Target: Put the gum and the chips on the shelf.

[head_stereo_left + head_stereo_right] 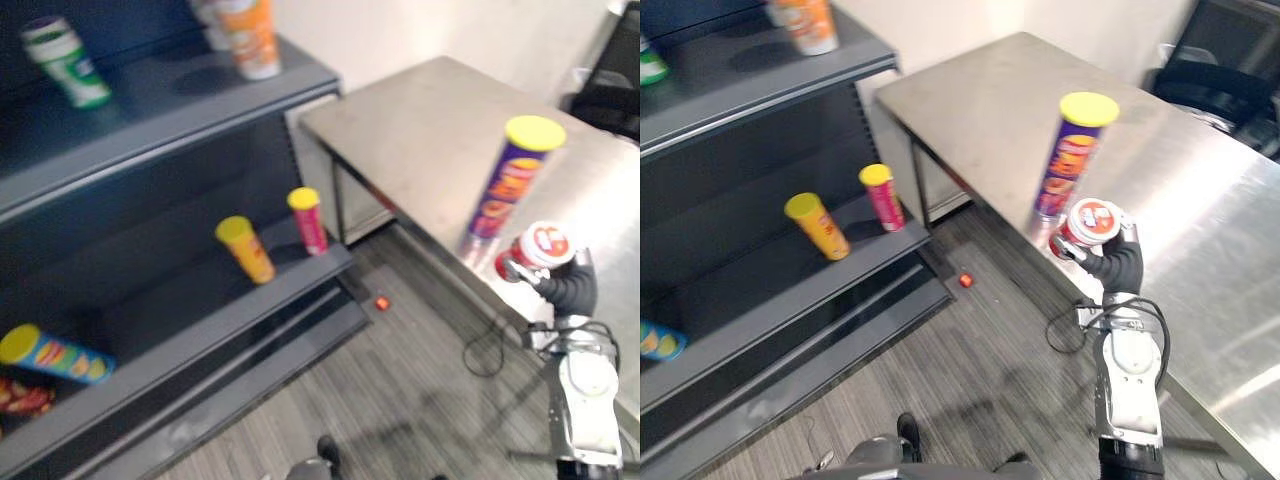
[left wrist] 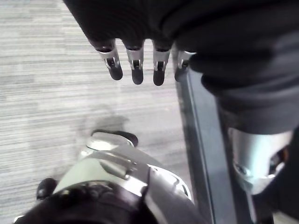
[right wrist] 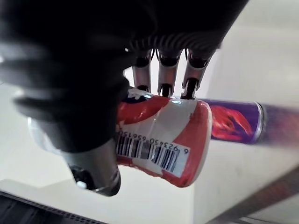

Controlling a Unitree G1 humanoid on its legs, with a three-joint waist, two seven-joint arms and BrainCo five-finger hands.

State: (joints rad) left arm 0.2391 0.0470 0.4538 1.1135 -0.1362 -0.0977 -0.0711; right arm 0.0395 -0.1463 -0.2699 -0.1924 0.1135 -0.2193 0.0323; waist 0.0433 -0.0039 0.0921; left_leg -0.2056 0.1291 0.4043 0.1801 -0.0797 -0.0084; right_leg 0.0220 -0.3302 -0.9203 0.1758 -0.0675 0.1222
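Steel counter point(image 1: 430, 120) at right of frame, right hand point(image 1: 1120, 268) at its edge clenched round the red-and-white gum tub point(image 1: 1092, 222), purple chips can point(image 1: 1072, 155) upright just behind, dark shelf point(image 1: 150, 100) at left holding other cans, left hand point(image 2: 135, 65) slack-fingered above the floor point(image 2: 46, 84).

A barcode point(image 3: 150, 156) with digits marks the gum bottle point(image 3: 180, 122).

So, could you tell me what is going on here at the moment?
The right robot hand is closed round the red-and-white gum bottle at the edge of the steel table. The purple chips can with the yellow lid stands upright on the table beside it, untouched. The left robot hand hangs open above the floor. Neither item is on the dark shelf yet, which holds other cans.
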